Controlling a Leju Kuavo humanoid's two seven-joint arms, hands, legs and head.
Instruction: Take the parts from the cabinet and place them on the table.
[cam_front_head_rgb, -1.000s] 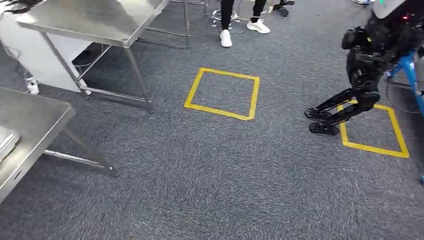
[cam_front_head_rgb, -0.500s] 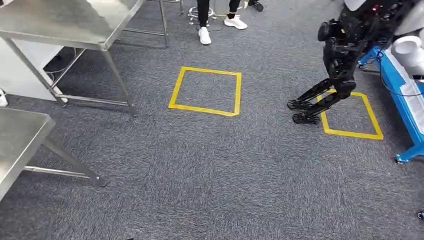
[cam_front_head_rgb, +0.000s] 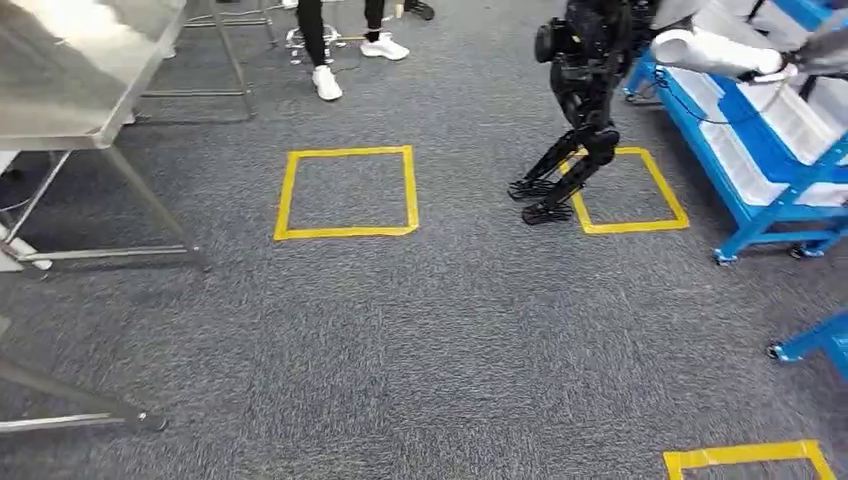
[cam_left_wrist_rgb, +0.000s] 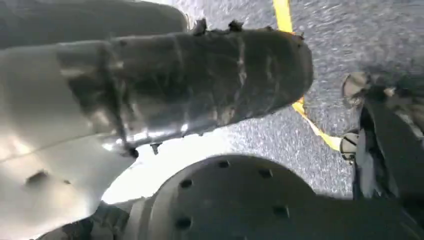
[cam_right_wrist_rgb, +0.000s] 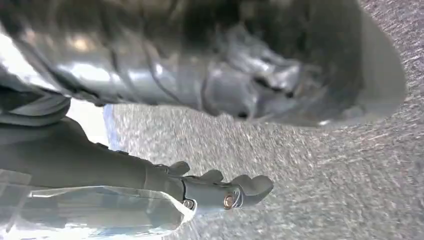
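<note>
- Grey carpet (cam_front_head_rgb: 450, 330) lay between the steel surface (cam_front_head_rgb: 70, 70) and the blue cabinet (cam_front_head_rgb: 770, 215).
- Parts in the cabinet were too small to see; probably light, take them by the sides.
- Right hand (cam_right_wrist_rgb: 220, 190): fingers released, empty. Left hand (cam_left_wrist_rgb: 200, 85): I cannot tell.

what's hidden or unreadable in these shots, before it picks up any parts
- Blue metal rack: head view, cut off by the right edge; what it holds is too small to tell.
- Steel table: head view, top cropped at the left edge.
- Right hand: right wrist view, blurred; still, it is plainly open and empty.
- Left hand: left wrist view, cannot be made out.
</note>
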